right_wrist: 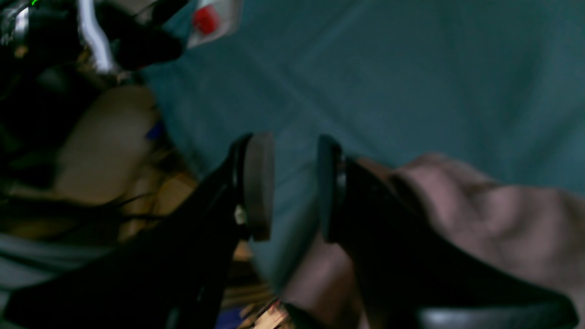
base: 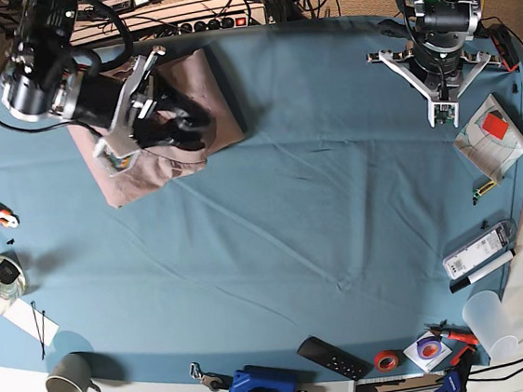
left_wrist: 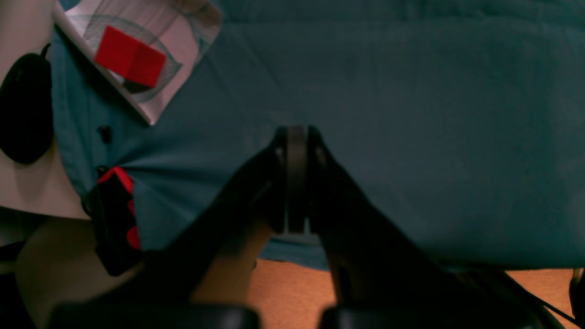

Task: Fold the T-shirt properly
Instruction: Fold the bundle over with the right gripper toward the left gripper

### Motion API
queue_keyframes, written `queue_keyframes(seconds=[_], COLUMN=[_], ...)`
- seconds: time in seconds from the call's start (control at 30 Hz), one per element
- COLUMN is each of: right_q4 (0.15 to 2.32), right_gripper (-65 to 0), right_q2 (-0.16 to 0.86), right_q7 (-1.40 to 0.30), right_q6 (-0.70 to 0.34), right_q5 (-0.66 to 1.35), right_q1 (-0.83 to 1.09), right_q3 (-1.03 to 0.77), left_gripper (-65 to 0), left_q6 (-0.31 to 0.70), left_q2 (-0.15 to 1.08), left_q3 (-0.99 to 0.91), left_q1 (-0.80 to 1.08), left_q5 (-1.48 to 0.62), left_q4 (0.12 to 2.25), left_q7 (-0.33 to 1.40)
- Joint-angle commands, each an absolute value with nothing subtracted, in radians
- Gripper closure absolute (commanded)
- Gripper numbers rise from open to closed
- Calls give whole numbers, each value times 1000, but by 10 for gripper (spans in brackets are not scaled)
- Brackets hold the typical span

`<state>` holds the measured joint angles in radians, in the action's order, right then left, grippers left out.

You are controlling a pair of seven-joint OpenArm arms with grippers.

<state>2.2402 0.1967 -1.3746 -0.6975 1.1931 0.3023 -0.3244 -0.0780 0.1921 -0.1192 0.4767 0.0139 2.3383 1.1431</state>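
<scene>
The mauve-brown T-shirt (base: 142, 176) lies bunched in a folded heap at the back left of the blue table cover (base: 337, 207). My right gripper (base: 187, 129) hangs over the shirt's right part. In the right wrist view that gripper (right_wrist: 295, 185) is open and holds nothing, with the shirt (right_wrist: 484, 214) just to the right of and under its right finger. My left gripper (base: 442, 113) is at the back right, far from the shirt. In the left wrist view it (left_wrist: 296, 135) is shut, holds nothing and is over bare cover (left_wrist: 434, 137).
A paper sheet with a red square (base: 492, 137) lies at the right edge, also in the left wrist view (left_wrist: 137, 59). A black mouse (left_wrist: 23, 109) and a clamp (left_wrist: 114, 214) are nearby. A mug (base: 70, 380), remote (base: 333, 357), tape roll (base: 385, 361) and cup (base: 489, 317) line the front.
</scene>
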Motion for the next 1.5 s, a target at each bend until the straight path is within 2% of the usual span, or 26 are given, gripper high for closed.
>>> queue_keyframes(seconds=[0.0, 0.07, 0.17, 0.23, 0.43, 0.53, 0.87, 1.1, 1.3, 1.4, 1.47], right_q4=[2268, 2272, 2264, 2245, 2062, 1959, 1691, 1818, 1897, 1891, 1860], right_gripper=[-167, -144, -43, 0, 0, 0, 0, 0, 0, 0, 0], right_q2=[195, 185, 186, 187, 199, 199, 199, 199, 199, 199, 200], right_q7=[-1325, -1295, -1290, -1290, -1296, -1369, -1386, -1396, -1396, -1396, -1335], right_q6=[-698, -698, -698, -698, -698, -698, -698, -698, -698, -698, -698], right_q5=[1194, 1156, 1061, 1056, 1013, 1024, 949, 1190, 1179, 1062, 989], right_q1=[297, 297, 301, 317, 335, 335, 282, 202, 180, 179, 171], right_q3=[-366, -440, -532, -572, -579, -559, -355, -393, -509, -507, -494], left_gripper=[0, 0, 0, 0, 0, 0, 0, 0, 0, 0, 0], left_q6=[-78, -78, -78, -78, -46, -25, -25, -25, -25, -26, -25], left_q2=[197, 197, 197, 197, 197, 197, 197, 197, 197, 197, 197], left_q3=[-121, -121, -121, -121, -121, -121, -121, -121, -121, -121, -121], left_q1=[488, 500, 505, 504, 504, 504, 499, 499, 499, 499, 499], left_q5=[22, 22, 21, 20, -59, -76, -76, -76, -76, -76, -76], left_q4=[2356, 2356, 2356, 2356, 2356, 2356, 2356, 2356, 2356, 2356, 2356], left_q7=[1122, 1122, 1125, 1121, 1106, 1100, 1099, 1100, 1099, 1098, 1089])
